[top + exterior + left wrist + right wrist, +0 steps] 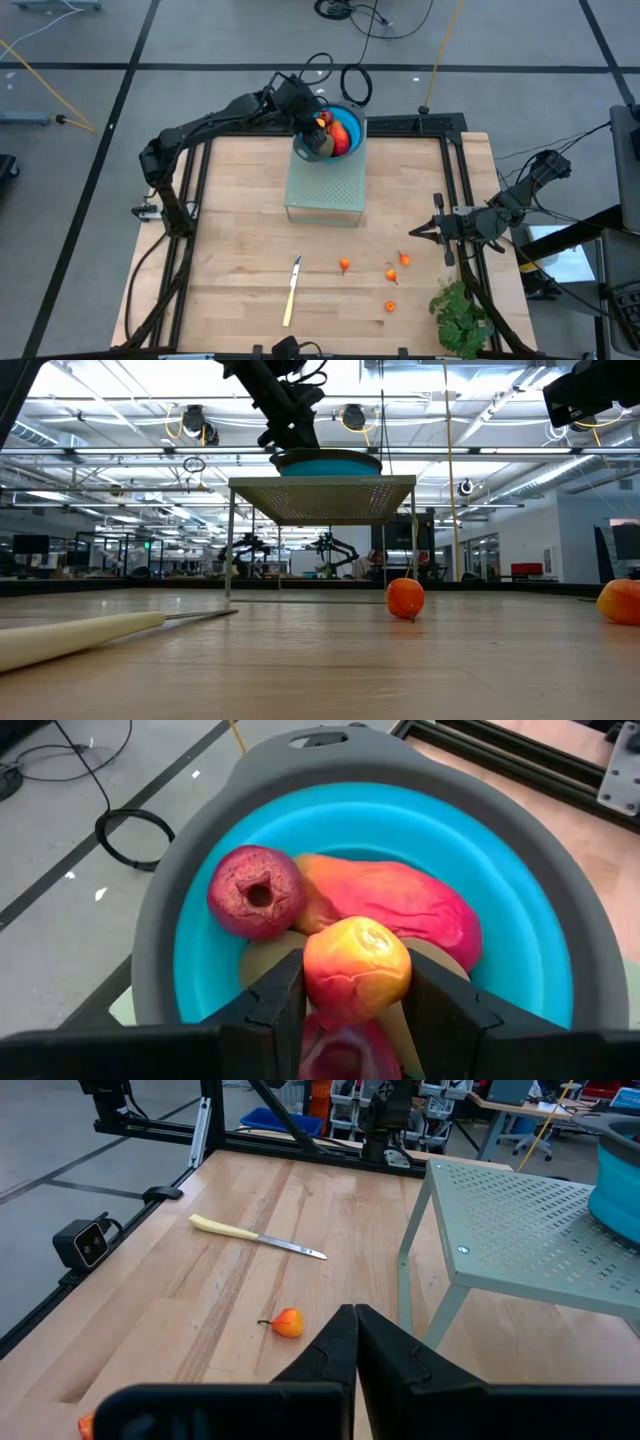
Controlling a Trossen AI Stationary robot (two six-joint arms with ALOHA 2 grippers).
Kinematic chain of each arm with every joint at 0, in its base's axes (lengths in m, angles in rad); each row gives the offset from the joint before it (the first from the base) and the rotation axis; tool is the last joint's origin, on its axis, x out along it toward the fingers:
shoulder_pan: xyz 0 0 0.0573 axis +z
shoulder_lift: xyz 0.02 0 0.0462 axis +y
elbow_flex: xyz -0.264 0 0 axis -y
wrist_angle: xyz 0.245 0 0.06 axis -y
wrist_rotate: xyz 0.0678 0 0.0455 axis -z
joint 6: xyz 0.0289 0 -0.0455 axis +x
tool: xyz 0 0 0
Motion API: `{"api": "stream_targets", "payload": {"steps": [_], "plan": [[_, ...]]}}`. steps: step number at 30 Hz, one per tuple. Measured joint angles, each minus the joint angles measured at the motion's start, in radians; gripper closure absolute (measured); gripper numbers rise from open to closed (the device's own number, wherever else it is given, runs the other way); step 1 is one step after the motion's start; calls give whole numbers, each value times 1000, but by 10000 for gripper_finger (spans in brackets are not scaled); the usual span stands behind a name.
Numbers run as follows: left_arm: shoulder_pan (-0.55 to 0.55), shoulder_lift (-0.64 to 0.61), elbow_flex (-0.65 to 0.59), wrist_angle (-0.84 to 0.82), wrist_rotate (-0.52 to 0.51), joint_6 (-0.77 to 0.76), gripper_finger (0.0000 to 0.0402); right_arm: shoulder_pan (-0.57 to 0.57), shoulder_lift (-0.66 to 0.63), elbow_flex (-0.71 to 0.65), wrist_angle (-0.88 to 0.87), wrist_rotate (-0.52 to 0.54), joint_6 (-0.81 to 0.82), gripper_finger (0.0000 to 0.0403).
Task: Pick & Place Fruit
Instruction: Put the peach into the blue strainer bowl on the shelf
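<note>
- The blue bowl with a grey rim stands on a perforated pale green stand at the far middle of the wooden table; everything below is placed from this bowl.
- The left gripper hangs directly over the bowl, its fingers clamped on a small yellow-red round fruit held just above the bowl's contents.
- Inside the bowl lie a long red-orange fruit and a dark red ball fruit, touching each other; a patch of olive-brown shows beneath them.
- Four small orange fruits remain on the table nearer than the bowl, well apart from it: one just past the stand's near edge, the others further toward the right arm's side.
- A pale-handled knife lies on the table, nearer than the bowl and the stand.
- A leafy green bunch sits at the near right corner, far from the bowl.
- The right gripper waits off the bowl's right, over the table's right edge, its fingers pressed together and holding nothing.
</note>
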Motion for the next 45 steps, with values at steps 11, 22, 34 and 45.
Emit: {"api": "stream_targets", "payload": {"steps": [11,22,34,45], "plan": [[0,0,0,-1,0,11,255,0,0,0,0,0,14,403],[1,0,0,-3,0,19,183,0,0,0,0,0,34,403],[-11,-50,-1,-4,-8,-24,160,0,0,0,55,-1,35,403],[-94,-189,-1,-79,-9,-102,160,0,0,0,61,-4,94,403]]}}
